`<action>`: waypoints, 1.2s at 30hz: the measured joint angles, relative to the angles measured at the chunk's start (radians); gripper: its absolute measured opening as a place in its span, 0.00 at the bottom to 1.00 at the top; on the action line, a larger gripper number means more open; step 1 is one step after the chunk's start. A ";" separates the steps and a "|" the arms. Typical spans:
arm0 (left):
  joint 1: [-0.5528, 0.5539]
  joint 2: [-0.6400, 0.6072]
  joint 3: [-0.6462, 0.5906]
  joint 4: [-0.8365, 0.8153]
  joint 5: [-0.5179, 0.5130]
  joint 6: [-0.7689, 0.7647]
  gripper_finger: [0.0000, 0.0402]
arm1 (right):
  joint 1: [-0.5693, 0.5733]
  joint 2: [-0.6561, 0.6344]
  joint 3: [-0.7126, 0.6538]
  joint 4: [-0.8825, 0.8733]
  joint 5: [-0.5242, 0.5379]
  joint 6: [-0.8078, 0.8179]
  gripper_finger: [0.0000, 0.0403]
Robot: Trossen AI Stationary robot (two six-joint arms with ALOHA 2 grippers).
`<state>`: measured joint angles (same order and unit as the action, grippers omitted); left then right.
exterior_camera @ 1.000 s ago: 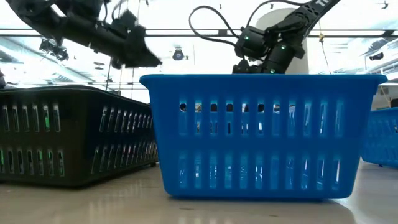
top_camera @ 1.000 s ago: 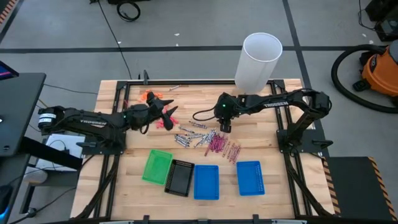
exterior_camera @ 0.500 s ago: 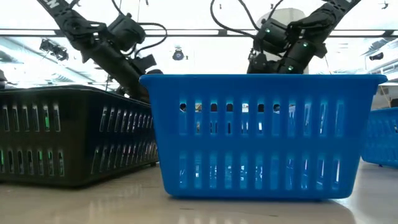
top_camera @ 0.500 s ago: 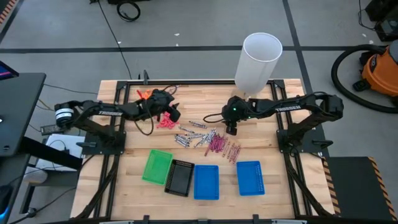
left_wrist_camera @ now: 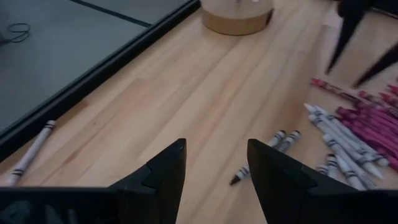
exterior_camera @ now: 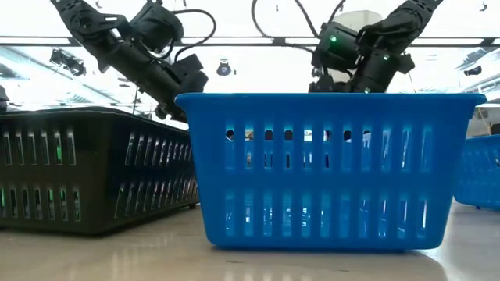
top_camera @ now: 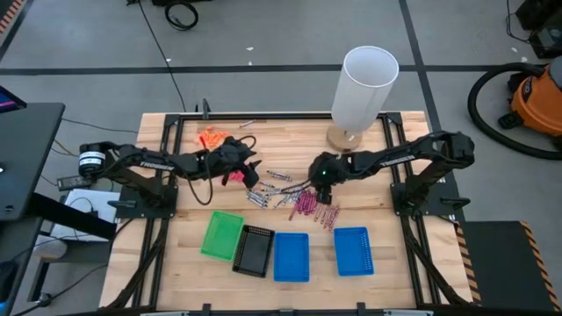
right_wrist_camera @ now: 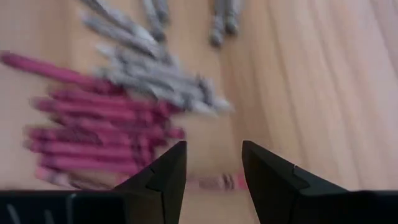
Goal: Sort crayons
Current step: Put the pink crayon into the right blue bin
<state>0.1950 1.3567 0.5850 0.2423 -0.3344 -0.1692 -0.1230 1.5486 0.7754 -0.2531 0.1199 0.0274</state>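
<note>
The crayons [top_camera: 290, 195] lie in a loose pile on the wooden table, silvery-grey ones [left_wrist_camera: 339, 146] toward the left and magenta ones [right_wrist_camera: 93, 140] toward the right. My left gripper [top_camera: 251, 173] is open and empty, low over the table just left of the pile; a few grey crayons [left_wrist_camera: 283, 140] lie ahead of its fingers. My right gripper [top_camera: 316, 184] is open and empty, pointing down over the pile's far right part. One magenta crayon [right_wrist_camera: 211, 182] lies on the table below the gap between its fingers.
A green tray [top_camera: 221, 234], a black tray [top_camera: 254, 250] and two blue trays [top_camera: 291, 256] [top_camera: 353, 250] stand in a row near the front edge. A tall white cylinder [top_camera: 364, 88] stands at the far edge. One stray crayon [left_wrist_camera: 31, 152] lies by the table's far rim.
My left gripper has gone toward the table's right and a little nearer, closer to the crayon pile. My right gripper has gone toward the near edge and down over the pile. The crayons have stayed where they were.
</note>
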 joint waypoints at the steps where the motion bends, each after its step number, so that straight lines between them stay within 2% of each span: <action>1: -0.005 0.000 0.000 0.000 0.000 0.000 0.45 | 0.007 0.000 0.006 -0.024 0.036 0.032 0.41; 4: -0.011 0.000 0.000 0.006 0.000 -0.003 0.45 | 0.022 0.000 0.020 -0.068 0.089 0.157 0.41; 10: -0.011 0.000 0.000 0.027 -0.001 -0.050 0.45 | 0.029 0.005 0.023 -0.126 0.103 0.419 0.41; 21: -0.014 0.000 0.000 0.064 -0.001 -0.078 0.45 | 0.130 0.024 0.024 -0.107 0.386 0.673 0.40; 29: -0.015 0.000 0.000 0.078 -0.002 0.009 0.45 | 0.171 0.119 0.026 -0.108 0.416 0.871 0.40; 36: -0.030 0.000 0.000 0.091 -0.003 0.084 0.45 | 0.225 0.215 0.135 -0.237 0.490 1.002 0.40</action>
<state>0.1646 1.3567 0.5850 0.3338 -0.3374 -0.0850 0.1015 1.7637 0.9105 -0.4903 0.6098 1.0298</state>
